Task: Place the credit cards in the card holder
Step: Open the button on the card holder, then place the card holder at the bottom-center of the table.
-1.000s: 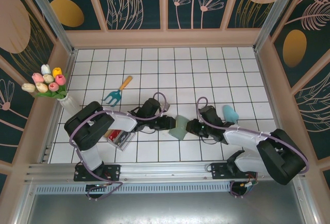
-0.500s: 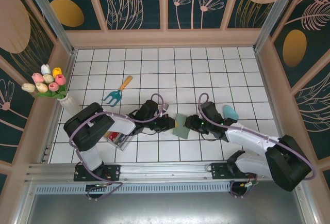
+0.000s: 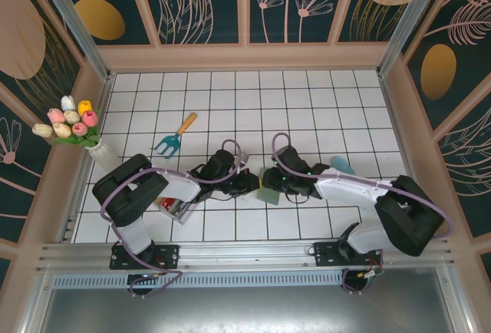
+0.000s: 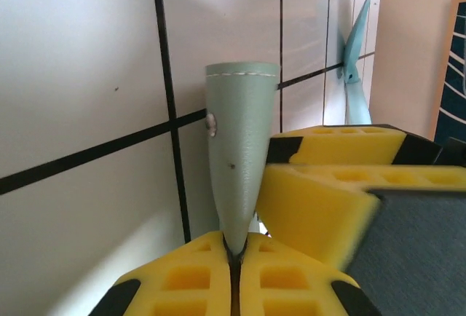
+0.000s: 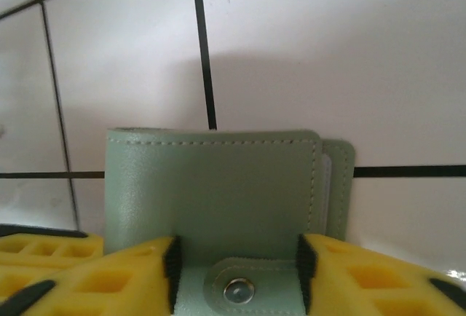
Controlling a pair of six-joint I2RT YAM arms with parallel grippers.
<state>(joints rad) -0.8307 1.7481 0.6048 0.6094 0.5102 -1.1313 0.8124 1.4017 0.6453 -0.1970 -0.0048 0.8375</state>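
The sage-green card holder (image 3: 268, 193) is held broad face up over the white tiles between my two grippers. In the left wrist view the card holder (image 4: 239, 156) shows edge-on, and my left gripper (image 4: 234, 252) is shut on its near edge. My right gripper (image 5: 236, 272) is open, with its yellow fingers (image 5: 109, 272) on either side of the holder's snap tab (image 5: 251, 287), over the closed card holder (image 5: 211, 185). From above, the left gripper (image 3: 251, 183) and right gripper (image 3: 270, 180) nearly meet. A red credit card (image 3: 166, 202) lies in the clear tray (image 3: 182, 210).
A teal garden fork with an orange handle (image 3: 173, 140) lies on the tiles behind the left arm. A teal trowel (image 3: 343, 166) lies behind the right arm. A vase of tulips (image 3: 74, 123) stands at the left wall. Wooden walls ring the tiled floor.
The left gripper has shut on the card holder's edge. The right gripper has moved left up to the holder, and its fingers have spread apart around the snap tab.
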